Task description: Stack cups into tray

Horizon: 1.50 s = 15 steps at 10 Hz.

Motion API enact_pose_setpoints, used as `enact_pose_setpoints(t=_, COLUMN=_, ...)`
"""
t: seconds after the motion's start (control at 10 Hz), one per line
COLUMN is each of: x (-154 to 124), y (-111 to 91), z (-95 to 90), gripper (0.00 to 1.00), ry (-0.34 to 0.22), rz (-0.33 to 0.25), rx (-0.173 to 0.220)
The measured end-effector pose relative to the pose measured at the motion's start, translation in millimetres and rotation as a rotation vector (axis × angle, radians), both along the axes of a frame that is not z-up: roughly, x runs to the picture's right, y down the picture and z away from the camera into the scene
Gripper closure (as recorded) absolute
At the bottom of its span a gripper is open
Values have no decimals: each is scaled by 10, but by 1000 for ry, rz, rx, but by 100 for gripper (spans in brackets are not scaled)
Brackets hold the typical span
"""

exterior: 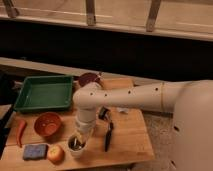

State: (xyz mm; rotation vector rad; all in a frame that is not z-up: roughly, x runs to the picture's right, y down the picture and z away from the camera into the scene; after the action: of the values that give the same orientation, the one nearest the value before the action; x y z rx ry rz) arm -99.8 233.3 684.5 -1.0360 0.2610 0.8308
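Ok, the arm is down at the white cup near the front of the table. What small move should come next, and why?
Probably a short straight lift. The gripper sits at the mouth of the cream-white cup, which is held just off the table beside the apple, far from the green tray. Rising first should keep the cup clear of the apple and orange bowl.
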Motion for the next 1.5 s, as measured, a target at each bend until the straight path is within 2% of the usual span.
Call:
enact_pose_setpoints(t=0.2, x=-12, y=-328, z=-310, gripper=100, ry=-12, rz=-24, rx=56)
enact_pose_setpoints(t=0.4, x=0, y=-667, z=-533, gripper=100, ry=-8, rz=-42, rx=99)
enact_pose_setpoints(t=0.5, x=36, y=-883, z=-581, gripper=100, ry=3, rz=-48, rx=122)
enact_pose_setpoints(t=0.8, x=161, y=-1606, z=-422, gripper=100, ry=40, rz=-43, rx=203)
enact_pose_setpoints(t=1.1, x=189, y=-2348, z=-127, gripper=100, ry=83, rz=18, rx=314)
enact_pose_setpoints(t=1.2, x=65, y=-2571, z=7, gripper=100, ry=96, rz=48, rx=353)
enact_pose_setpoints(t=1.5, x=-355, y=-2869, z=232, gripper=100, ry=82, rz=98, rx=412)
